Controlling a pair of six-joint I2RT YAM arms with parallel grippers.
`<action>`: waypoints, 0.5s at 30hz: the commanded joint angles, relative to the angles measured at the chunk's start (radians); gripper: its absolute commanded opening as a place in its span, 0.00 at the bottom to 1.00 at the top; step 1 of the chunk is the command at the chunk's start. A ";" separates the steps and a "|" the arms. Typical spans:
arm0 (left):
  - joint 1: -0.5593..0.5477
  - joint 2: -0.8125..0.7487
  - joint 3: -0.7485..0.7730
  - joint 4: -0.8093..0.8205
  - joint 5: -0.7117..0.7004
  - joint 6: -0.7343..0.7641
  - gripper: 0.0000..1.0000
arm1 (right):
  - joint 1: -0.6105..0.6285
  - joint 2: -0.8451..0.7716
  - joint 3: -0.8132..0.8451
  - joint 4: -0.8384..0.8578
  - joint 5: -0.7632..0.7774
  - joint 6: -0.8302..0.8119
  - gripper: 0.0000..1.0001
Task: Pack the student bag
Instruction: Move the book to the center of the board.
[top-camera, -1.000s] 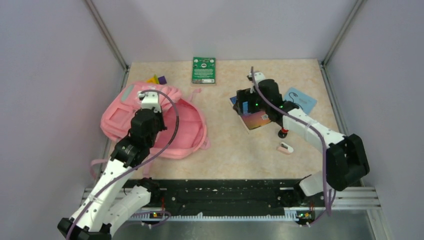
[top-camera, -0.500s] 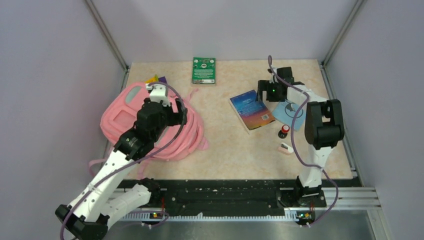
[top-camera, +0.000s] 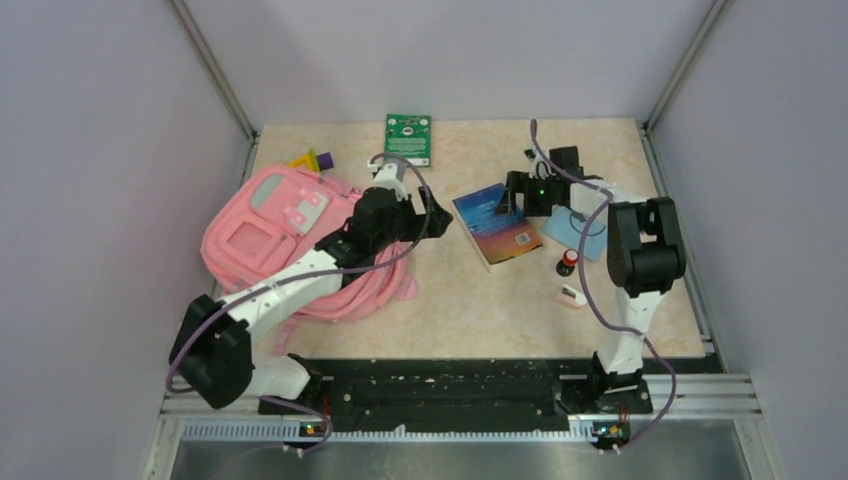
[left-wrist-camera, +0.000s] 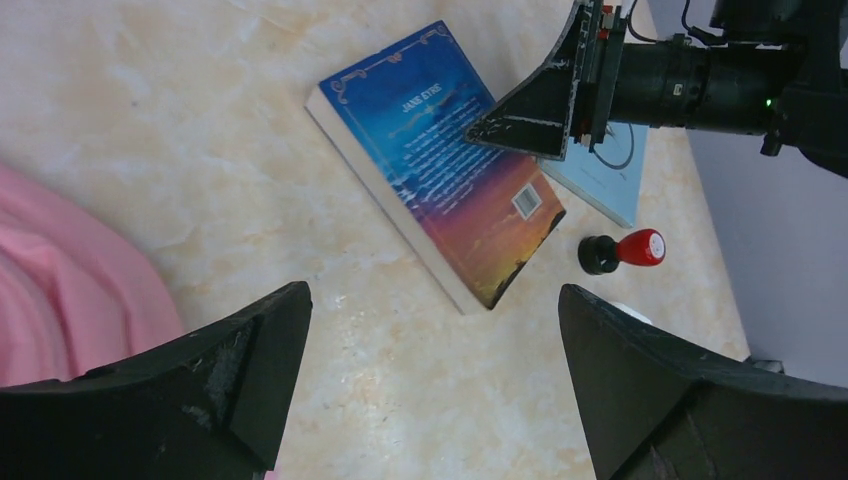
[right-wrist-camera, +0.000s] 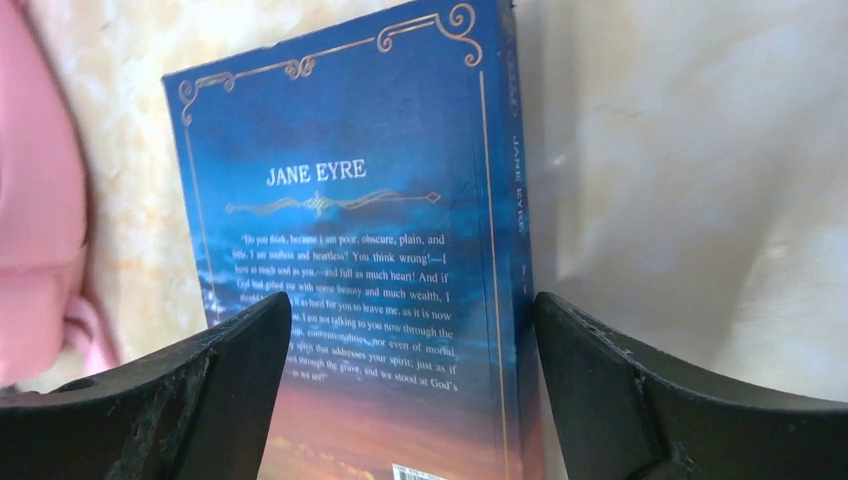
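The student bag (top-camera: 262, 232), pink and soft, lies at the left of the table, and its edge shows in the left wrist view (left-wrist-camera: 60, 310). My left gripper (top-camera: 438, 216) hangs open over bare table just right of the bag (left-wrist-camera: 432, 295), empty. A blue-and-orange book titled Jane Eyre (top-camera: 497, 228) lies flat between the arms (left-wrist-camera: 440, 160). My right gripper (top-camera: 504, 203) is open over the book's far end (right-wrist-camera: 412, 300). One finger is above the cover (right-wrist-camera: 380, 180) and the other is beside the spine edge. It holds nothing.
A green book (top-camera: 408, 140) lies at the back edge. Yellow and purple pieces (top-camera: 311, 159) sit behind the bag. A light blue booklet (top-camera: 582, 232) lies under the right arm. A red stamp (top-camera: 568, 262) and a small white-pink eraser (top-camera: 571, 296) lie right of the book.
My left gripper has let go at the bag, opened and swung right towards the book. My right arm pulled back to the right, then came to the book's far end.
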 joint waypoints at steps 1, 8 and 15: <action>0.009 0.098 -0.021 0.224 0.112 -0.151 0.98 | 0.082 -0.078 -0.140 0.057 -0.182 0.108 0.88; 0.055 0.214 -0.078 0.256 0.135 -0.238 0.98 | 0.183 -0.174 -0.313 0.185 -0.168 0.235 0.87; 0.055 0.255 -0.109 0.161 0.086 -0.240 0.98 | 0.190 -0.214 -0.360 0.212 -0.114 0.269 0.87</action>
